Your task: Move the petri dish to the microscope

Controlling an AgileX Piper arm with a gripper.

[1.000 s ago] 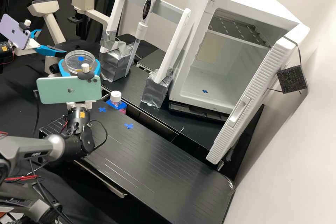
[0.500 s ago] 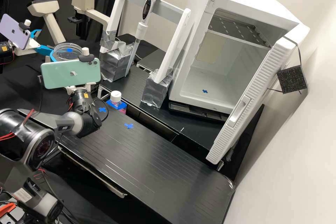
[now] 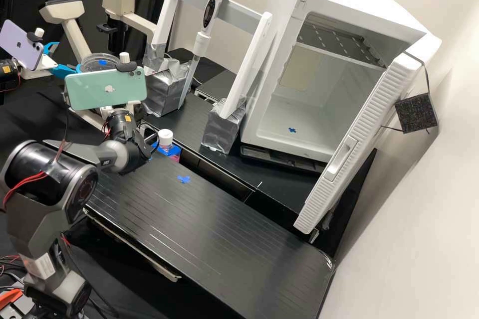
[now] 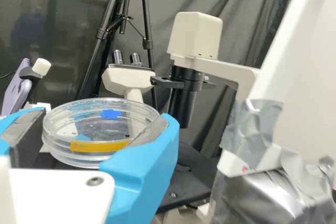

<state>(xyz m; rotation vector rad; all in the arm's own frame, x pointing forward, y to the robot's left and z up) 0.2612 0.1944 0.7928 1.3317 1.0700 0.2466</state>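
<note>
We have the petri dish (image 4: pixel 100 129) up in the air on the microscope side of the bench, held by the gripper (image 4: pixel 105 116) in the wrist view. Its 2 blue fingers are parted by about the dish's width and closed on the round wall from 2 opposite sides, which leaves the top and, we judge, the underside free for setting down. The dish looks close to level, a sensible way to carry it, since any liquid would stay off the rim and a loose lid would be less apt to slide. The blue mark (image 4: pixel 110 114) on top and the yellow strip (image 4: pixel 100 146) on the wall sit clear of the grip. Ahead is the microscope (image 4: pixel 195 35), its lamp head overhanging the black stage (image 4: pixel 191 177), so we think the dish must go in low, beneath the lamp column, before it is lowered and let go. The taped foot (image 4: pixel 262 198) of the white frame (image 4: pixel 291 51) stands near the stage, probably wrapped to steady that frame; we would keep the wrist and its green phone (image 3: pixel 106 88) away from both, as a knock could tip the dish.
</note>
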